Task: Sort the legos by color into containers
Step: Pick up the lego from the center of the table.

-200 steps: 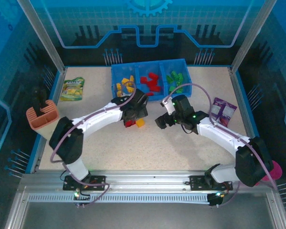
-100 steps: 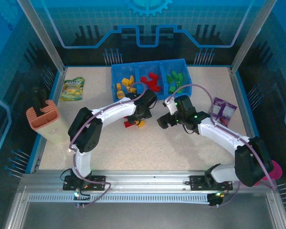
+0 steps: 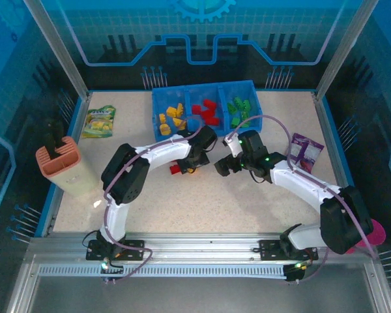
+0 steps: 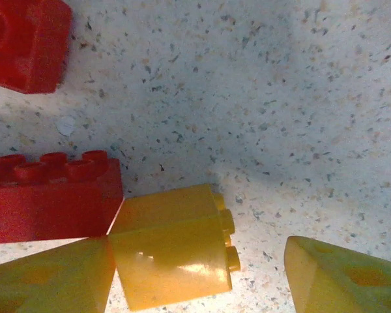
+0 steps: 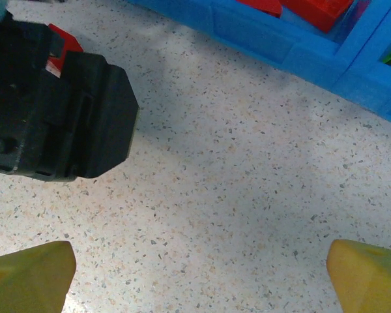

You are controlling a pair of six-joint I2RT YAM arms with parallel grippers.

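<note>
Our left gripper (image 4: 199, 277) stands partly open astride a yellow lego (image 4: 173, 254). One fingertip (image 4: 45, 274) touches its plain end and the other is apart from its studded end, so nothing is gripped yet. Our right gripper (image 5: 195, 280) hangs wide open and empty over the bare surface (image 5: 247, 163), near the front wall of the blue tray (image 5: 247, 32).

The yellow lego lies on its side on the surface, short of the tray. Its studs point toward the free fingertip, and its long axis seems to run roughly across the gap between the jaws, slightly tilted. A long red lego (image 4: 49, 202) meets it at one corner, and a second red lego (image 4: 26, 42) lies farther off.

We judge the step in hand to be the pick of this yellow piece. The next move calls for closing squarely on both ends, lifting clear of the red neighbour, and carrying it to the tray's left compartment, where the top view shows the yellows gathered.
</note>
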